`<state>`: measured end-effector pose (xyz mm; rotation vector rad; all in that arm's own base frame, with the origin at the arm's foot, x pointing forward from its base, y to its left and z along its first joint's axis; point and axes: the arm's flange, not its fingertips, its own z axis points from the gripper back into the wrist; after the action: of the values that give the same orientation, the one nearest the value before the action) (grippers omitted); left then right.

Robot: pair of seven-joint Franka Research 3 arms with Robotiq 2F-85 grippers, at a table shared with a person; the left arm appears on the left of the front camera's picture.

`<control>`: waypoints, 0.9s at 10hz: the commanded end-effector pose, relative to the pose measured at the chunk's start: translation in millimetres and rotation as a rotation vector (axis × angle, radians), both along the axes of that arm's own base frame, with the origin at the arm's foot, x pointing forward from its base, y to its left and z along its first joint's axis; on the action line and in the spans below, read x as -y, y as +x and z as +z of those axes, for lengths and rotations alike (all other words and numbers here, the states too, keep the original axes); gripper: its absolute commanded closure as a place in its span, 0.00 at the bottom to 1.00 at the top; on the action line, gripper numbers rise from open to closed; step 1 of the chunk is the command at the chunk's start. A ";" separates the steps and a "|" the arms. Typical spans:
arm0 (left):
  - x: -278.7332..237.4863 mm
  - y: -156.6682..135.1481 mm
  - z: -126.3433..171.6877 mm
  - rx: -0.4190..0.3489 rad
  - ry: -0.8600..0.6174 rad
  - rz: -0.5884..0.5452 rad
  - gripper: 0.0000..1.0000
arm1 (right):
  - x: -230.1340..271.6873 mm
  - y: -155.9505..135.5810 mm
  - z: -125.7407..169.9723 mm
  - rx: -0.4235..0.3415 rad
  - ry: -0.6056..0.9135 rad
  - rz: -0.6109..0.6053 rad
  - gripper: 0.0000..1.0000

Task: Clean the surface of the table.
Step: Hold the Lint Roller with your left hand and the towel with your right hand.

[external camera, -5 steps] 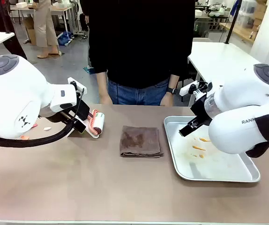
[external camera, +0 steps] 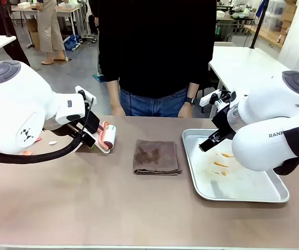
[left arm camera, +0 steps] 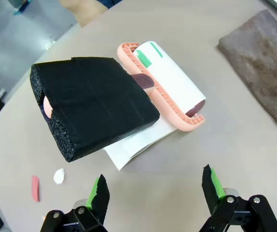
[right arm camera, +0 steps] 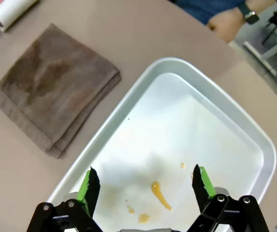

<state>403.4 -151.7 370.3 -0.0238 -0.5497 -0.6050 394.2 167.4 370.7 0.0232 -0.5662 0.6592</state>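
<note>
While left gripper (left arm camera: pixel 155 186) and right gripper (right arm camera: pixel 145 181) hang spread, empty, nothing has moved; lint roller (left arm camera: pixel 170 79) untouched, surface (external camera: pixel 113 203) uncleaned.

White rounded arm (external camera: pixel 14 112), black cable (external camera: pixel 42 155)

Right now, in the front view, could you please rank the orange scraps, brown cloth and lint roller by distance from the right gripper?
From the right gripper:
1. Orange scraps, in the tray.
2. Brown cloth, centre.
3. Lint roller, far left.
</note>
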 end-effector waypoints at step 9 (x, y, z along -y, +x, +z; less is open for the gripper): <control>0.1 0.0 0.0 0.000 0.000 -0.001 0.00 | 0.1 0.1 0.1 0.000 0.001 0.000 0.00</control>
<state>403.4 -151.7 370.3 -0.0238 -0.5497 -0.6049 394.2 167.4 370.7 0.0231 -0.5662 0.6592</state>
